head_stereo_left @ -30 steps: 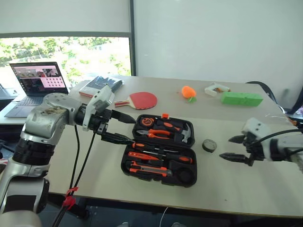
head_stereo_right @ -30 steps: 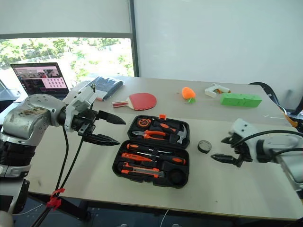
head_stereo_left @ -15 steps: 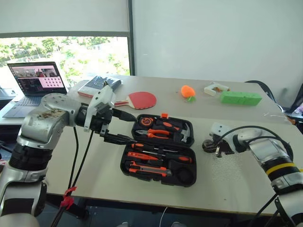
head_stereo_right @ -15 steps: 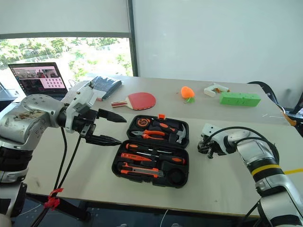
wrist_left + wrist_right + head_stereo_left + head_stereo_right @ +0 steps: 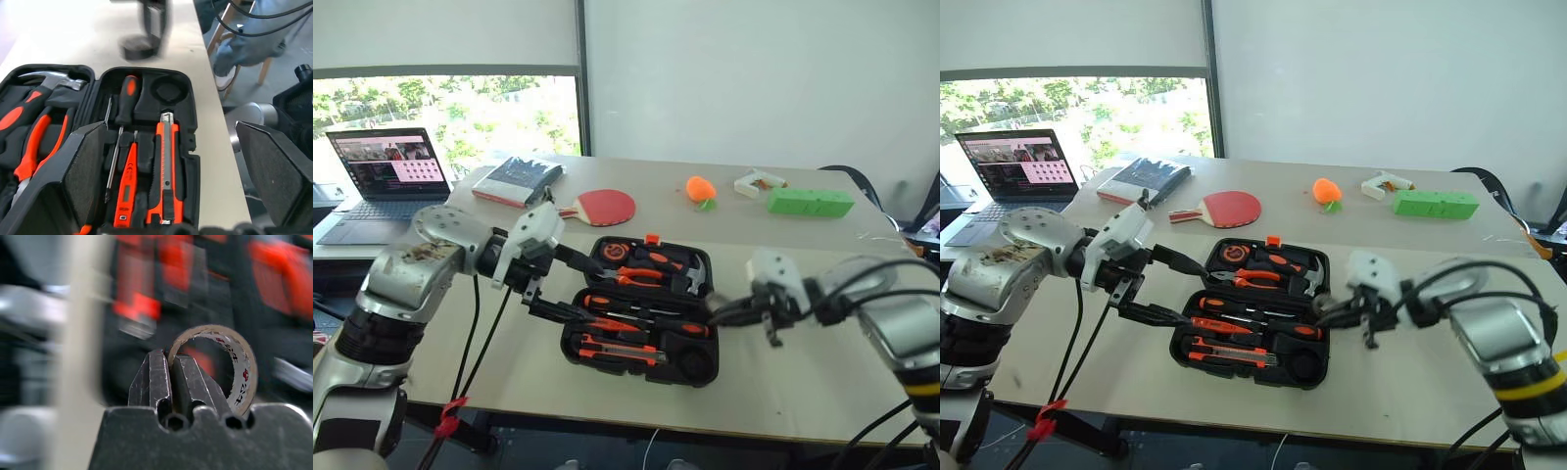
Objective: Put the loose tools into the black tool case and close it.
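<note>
Now my right gripper (image 5: 168, 377), pinched shut on the small black tape roll (image 5: 230, 364), has swung from the bare table to the right edge of the open black plastic tool case (image 5: 697, 370). My left gripper (image 5: 563, 286) hangs wide open, empty, over the case's left side. Motion blurs the roll in the head views.

An office-like test room: laptop (image 5: 384, 176) at 10 o'clock on a long table (image 5: 803, 255), window (image 5: 460, 117) behind.
</note>
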Robot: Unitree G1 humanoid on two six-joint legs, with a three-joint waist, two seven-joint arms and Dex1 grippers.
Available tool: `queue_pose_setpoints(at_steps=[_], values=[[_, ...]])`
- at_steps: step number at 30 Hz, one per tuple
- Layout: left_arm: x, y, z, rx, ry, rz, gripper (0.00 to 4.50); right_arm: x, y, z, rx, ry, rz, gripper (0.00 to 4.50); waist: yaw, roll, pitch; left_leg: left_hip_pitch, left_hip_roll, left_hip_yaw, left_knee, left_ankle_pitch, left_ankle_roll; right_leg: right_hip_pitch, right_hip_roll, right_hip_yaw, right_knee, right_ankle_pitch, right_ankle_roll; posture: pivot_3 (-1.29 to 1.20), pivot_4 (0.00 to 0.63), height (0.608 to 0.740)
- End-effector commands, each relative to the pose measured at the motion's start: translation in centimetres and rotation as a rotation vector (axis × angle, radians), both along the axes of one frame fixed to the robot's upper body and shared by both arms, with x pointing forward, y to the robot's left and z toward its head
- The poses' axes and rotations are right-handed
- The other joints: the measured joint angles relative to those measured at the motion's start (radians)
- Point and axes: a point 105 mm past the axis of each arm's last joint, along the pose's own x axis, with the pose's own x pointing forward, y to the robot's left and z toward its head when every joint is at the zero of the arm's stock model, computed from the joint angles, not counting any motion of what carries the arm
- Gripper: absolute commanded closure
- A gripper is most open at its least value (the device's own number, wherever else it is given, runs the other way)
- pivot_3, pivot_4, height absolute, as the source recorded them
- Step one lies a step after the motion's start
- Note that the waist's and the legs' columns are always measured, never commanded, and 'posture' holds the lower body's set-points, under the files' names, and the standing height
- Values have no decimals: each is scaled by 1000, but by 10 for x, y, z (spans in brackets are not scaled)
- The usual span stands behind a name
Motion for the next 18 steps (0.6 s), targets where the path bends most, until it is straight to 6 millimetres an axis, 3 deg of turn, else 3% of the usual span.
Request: queue_pose_setpoints(at_steps=[1, 10, 15, 18], values=[[-1, -2, 6, 20, -49, -31, 0, -6, 11, -11, -31, -31, -7, 4402, 0, 0, 0, 0, 0, 1, 1, 0, 0, 1, 0, 0, 0, 0, 0, 0, 150, 736], [1, -1, 6, 27, -55, -30, 0, -11, 7, -46, -95, -8, -37, 4402, 1, 0, 0, -1, 0, 3, 0, 0, 0, -1, 0, 0, -1, 0, 0, 0, 150, 736], [1, -1, 6, 29, -54, -34, 0, -8, 3, -54, -128, -7, -35, 4402, 0, 0, 0, 0, 0, 3, 0, 0, 0, 0, 0, 0, -1, 0, 0, 0, 150, 736], [1, -1, 8, 24, -53, -35, 0, -7, 4, -54, -134, -20, -35, 3465, 2, -1, 0, 0, 0, 3, 0, 0, 0, 0, 0, 0, -1, 0, 0, 0, 150, 736]])
